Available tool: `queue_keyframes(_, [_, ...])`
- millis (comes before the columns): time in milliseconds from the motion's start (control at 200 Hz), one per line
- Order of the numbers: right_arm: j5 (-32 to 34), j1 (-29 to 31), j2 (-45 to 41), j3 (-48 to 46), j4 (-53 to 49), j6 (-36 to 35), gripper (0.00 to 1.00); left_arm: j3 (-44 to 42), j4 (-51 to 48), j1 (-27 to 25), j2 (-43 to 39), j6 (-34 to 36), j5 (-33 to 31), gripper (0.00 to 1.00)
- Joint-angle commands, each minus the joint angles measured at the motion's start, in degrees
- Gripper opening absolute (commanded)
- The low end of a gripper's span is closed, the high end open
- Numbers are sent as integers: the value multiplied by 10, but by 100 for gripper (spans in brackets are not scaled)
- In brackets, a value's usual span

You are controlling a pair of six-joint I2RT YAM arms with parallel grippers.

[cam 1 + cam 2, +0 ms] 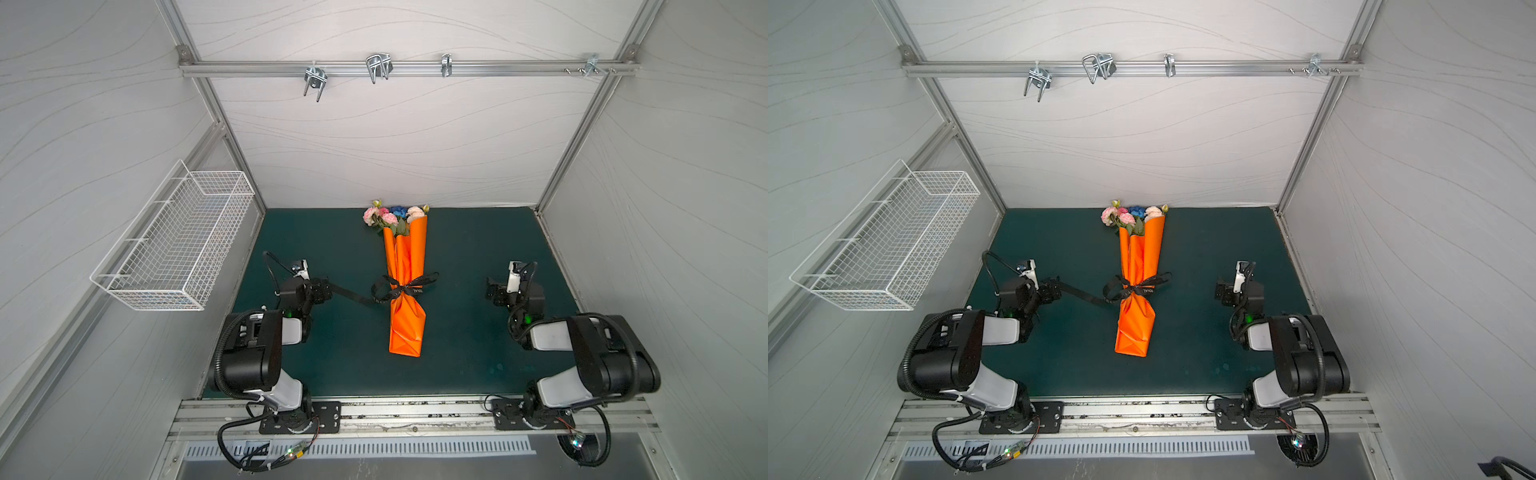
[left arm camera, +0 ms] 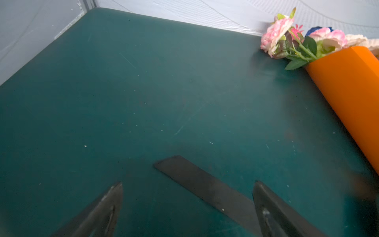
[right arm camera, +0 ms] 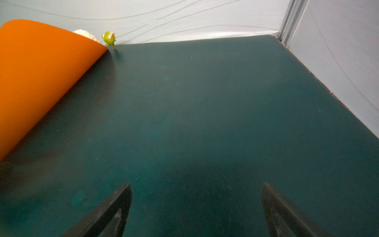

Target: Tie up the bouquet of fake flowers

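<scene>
Ribbon tail [image 1: 349, 294] trails from the bouquet of fake flowers [image 1: 390, 218] between the left gripper's [image 2: 187, 183] spread, apparently untouching jaws; right gripper [image 3: 196, 184] equally spread.

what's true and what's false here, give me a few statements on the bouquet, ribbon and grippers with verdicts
1. The black ribbon is tied in a bow around the orange paper wrap. True.
2. The left gripper is shut on the ribbon end. False: the left gripper is open, and the ribbon end lies loose on the mat between its jaws.
3. The right gripper is open and holds nothing. True.
4. The bouquet of fake flowers lies in the white wire basket. False: the bouquet lies on the green mat; the basket hangs on the side wall.
</scene>
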Motion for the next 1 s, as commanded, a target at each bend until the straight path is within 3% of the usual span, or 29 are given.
queue_keyframes(0, [-49,-5,2,36,-14,-26,99,21,37,1,-1,-2,27,99])
queue_keyframes(70, [-65,-14,20,69,-43,-20,99,32,23,-7,4,4,11,99])
queue_keyframes(120, [-71,-15,14,102,-123,-19,99,40,4,-15,3,8,-3,99])
queue_keyframes(175, [-71,-14,21,93,-89,-21,99,40,5,-17,2,9,-8,99])
queue_keyframes(990, [-63,-9,16,97,-109,-24,99,44,-2,-28,2,15,-26,99])
